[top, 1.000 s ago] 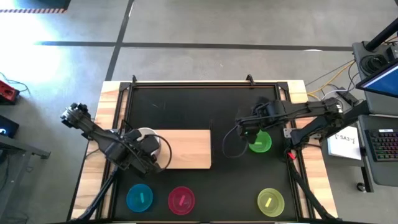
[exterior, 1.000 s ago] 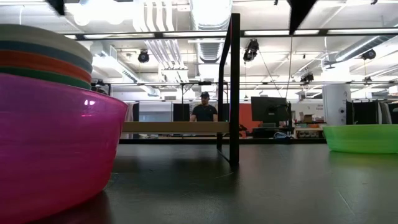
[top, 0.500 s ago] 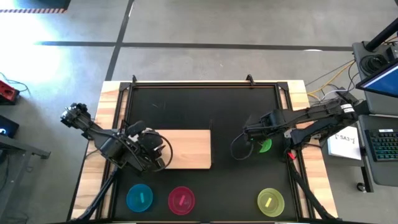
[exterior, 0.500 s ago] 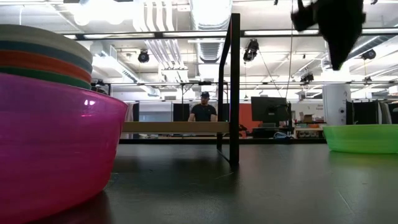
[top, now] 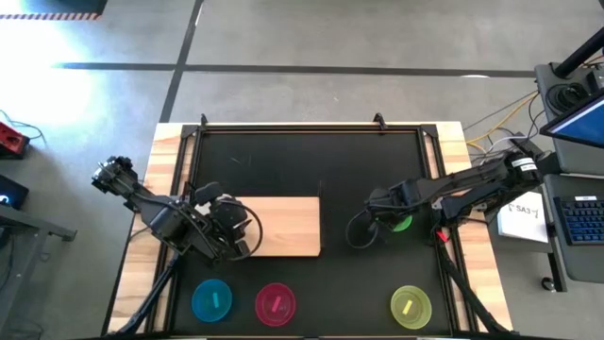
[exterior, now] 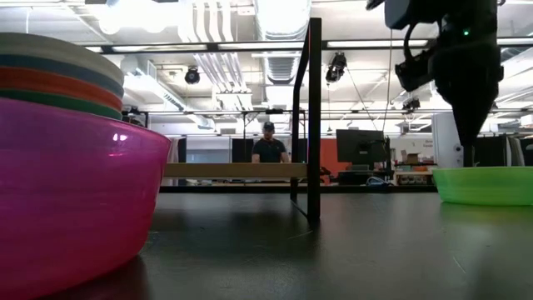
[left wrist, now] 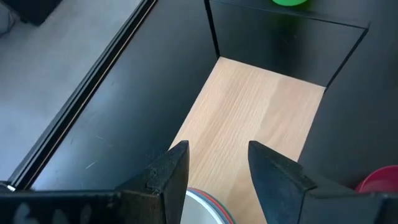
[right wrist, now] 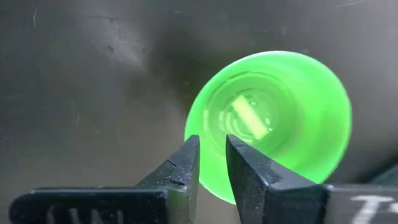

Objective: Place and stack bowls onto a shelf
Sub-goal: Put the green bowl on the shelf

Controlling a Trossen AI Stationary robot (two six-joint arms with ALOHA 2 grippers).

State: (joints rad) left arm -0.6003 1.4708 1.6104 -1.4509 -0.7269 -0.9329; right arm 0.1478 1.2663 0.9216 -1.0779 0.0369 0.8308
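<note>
Near edge of table: cyan bowl, magenta bowl, yellow-green bowl. Mid-table: shelf, left gripper open above the stack at its left end. Toward the right edge: right gripper, fingers narrowly parted, empty, straddling the green bowl rim. Step: grasping. Next: close, lift, carry to shelf.

the shelf is bare from its middle to its right end, while the left gripper and a bowl stack crowd its left end. the back half of the tabletop lies open. along the front edge sit cyan, magenta and yellow-green bowls, with a wide gap between the last two.
</note>
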